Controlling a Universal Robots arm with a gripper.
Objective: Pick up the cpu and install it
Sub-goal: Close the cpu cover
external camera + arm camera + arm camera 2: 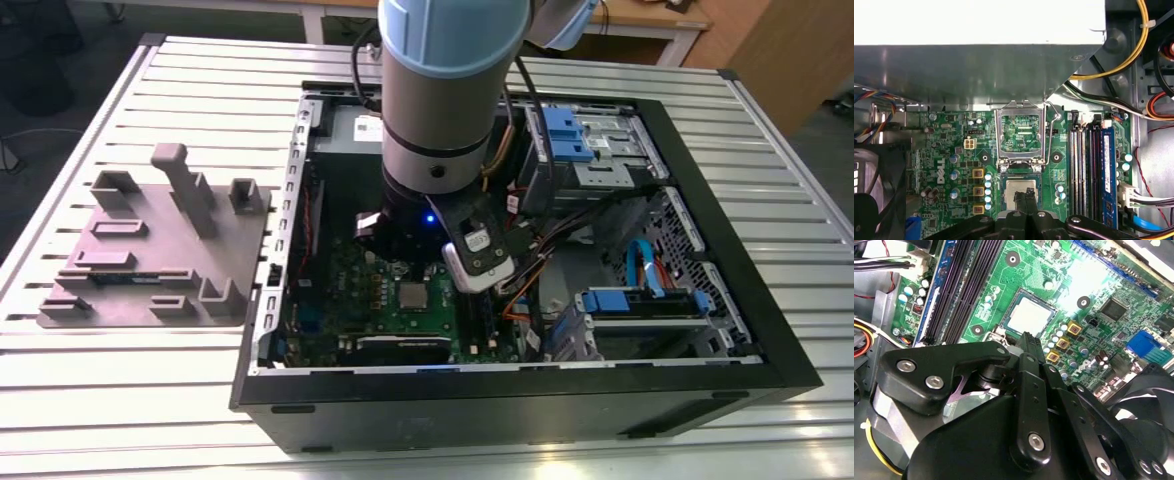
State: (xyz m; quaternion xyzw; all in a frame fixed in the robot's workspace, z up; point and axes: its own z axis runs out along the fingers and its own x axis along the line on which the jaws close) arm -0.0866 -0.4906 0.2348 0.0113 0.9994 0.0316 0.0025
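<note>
cpu (1020, 186) seated on motherboard (944, 150), load frame (1020, 131) hinged up.
end effector (1027, 193) clenched empty at cpu edge; light vertical touch only, chip kept flat.

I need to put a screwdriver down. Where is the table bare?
The slatted table is bare at the exterior view's left, between the grey fixture tray and the near edge. Inside the computer case it is crowded: arm, cables, motherboard.
</note>
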